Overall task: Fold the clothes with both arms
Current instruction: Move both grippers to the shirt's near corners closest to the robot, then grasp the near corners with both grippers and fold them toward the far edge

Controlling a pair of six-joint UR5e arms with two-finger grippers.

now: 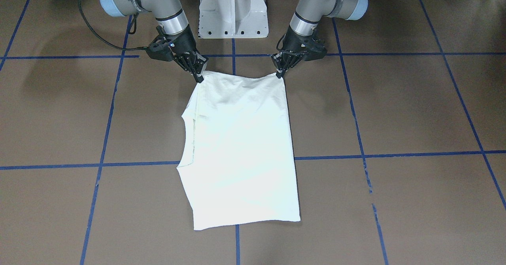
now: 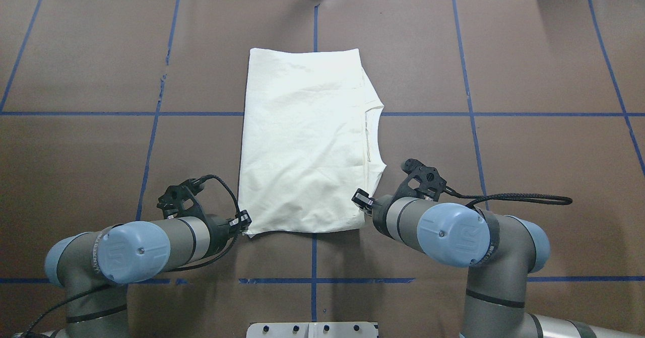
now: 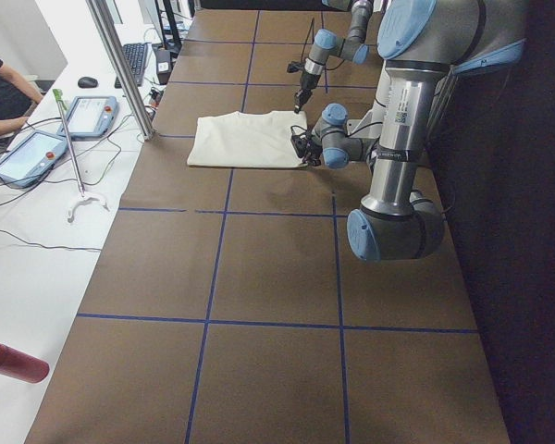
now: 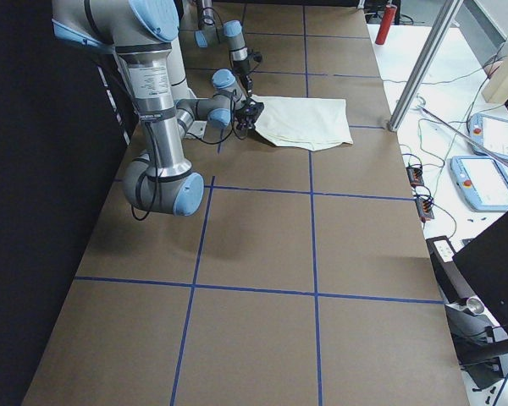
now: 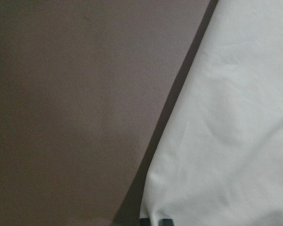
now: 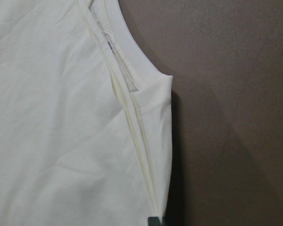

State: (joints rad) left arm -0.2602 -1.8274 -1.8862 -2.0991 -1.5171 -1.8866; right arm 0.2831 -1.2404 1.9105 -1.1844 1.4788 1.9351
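Observation:
The cream-white shirt (image 1: 241, 146) lies folded into a tall rectangle on the brown table, plain side up, with its collar (image 2: 372, 126) showing at one side edge. My left gripper (image 1: 280, 74) is shut on one corner of the edge nearest the robot base, and my right gripper (image 1: 198, 76) is shut on the other. From overhead the left gripper (image 2: 245, 228) sits at the shirt's (image 2: 302, 141) near-left corner. The right one is plainly visible there. In each wrist view the cloth (image 5: 226, 141) (image 6: 52, 117) fills one side and its edge runs down to the fingertips (image 5: 153, 221) (image 6: 160, 220).
The white pedestal base (image 1: 233, 12) stands just behind the shirt's near edge. Blue tape lines (image 2: 314, 25) grid the brown table. At the operators' side stand a metal post (image 3: 120, 65), teach pendants (image 3: 28, 157) and a red cylinder (image 3: 14, 361). A person's arm (image 3: 0, 92) shows there.

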